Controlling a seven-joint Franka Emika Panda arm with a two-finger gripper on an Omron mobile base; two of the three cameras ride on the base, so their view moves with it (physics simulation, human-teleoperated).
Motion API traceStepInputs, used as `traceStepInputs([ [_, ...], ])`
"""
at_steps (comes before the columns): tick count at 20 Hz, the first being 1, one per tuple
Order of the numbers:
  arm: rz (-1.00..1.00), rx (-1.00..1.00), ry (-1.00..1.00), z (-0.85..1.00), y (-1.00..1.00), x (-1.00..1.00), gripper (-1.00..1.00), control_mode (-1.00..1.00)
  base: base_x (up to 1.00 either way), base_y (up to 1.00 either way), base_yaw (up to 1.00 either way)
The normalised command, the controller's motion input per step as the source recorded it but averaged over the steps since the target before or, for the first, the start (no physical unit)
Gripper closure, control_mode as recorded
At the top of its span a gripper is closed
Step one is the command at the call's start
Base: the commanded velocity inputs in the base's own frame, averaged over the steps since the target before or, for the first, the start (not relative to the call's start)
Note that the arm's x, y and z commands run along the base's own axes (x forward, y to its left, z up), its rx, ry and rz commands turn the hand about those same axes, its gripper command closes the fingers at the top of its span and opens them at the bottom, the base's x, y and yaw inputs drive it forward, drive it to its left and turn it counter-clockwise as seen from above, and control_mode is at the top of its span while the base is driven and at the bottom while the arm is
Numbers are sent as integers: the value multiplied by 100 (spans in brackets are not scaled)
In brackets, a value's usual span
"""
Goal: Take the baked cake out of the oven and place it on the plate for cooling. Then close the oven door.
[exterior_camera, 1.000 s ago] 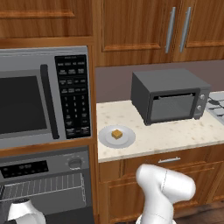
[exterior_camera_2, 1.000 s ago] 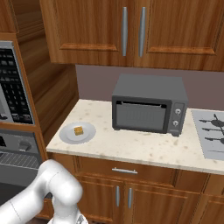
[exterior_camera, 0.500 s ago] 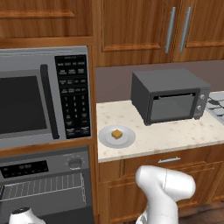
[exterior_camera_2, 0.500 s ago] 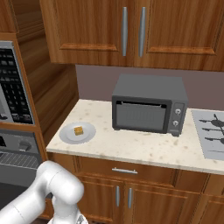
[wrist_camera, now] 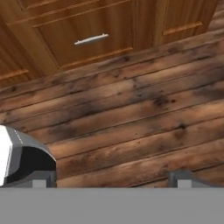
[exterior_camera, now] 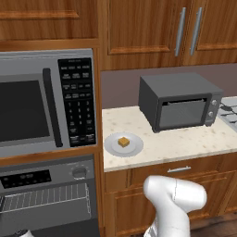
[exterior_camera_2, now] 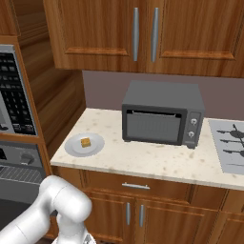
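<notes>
Claw point(wrist_camera: 111, 178) agape over grainy planks point(wrist_camera: 131, 113)

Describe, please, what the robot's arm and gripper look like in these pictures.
The arm is made of smooth, glossy white rounded segments, bulging at the joints, with no cables visible on it but a small dark marking low on its base. In the hand view the gripper shows two small, blocky dark grey fingertips, set wide apart.

- Microwave keypad point(exterior_camera: 77, 101): rows of white markings on black buttons, too small to read.
- Oven display point(exterior_camera: 25, 178): dark strip with faint marks, illegible.
- Toaster oven point(exterior_camera_2: 163, 118): no readable label or brand.
</notes>
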Motion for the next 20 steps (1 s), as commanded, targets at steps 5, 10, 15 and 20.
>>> traceStepInputs([
  [5, 0, -15, -9, -23, -5, -1, -100, -100, 0, 0, 0],
  [10, 1, -12, -13, -24, 0, -8, -100, -100, 0, 0, 0],
  [15, 3, -7, -14, -28, 0, -3, -100, -100, 0, 0, 0],
  [20, 6, -5, -16, -31, 0, 0, -100, -100, 0, 0, 0],
])
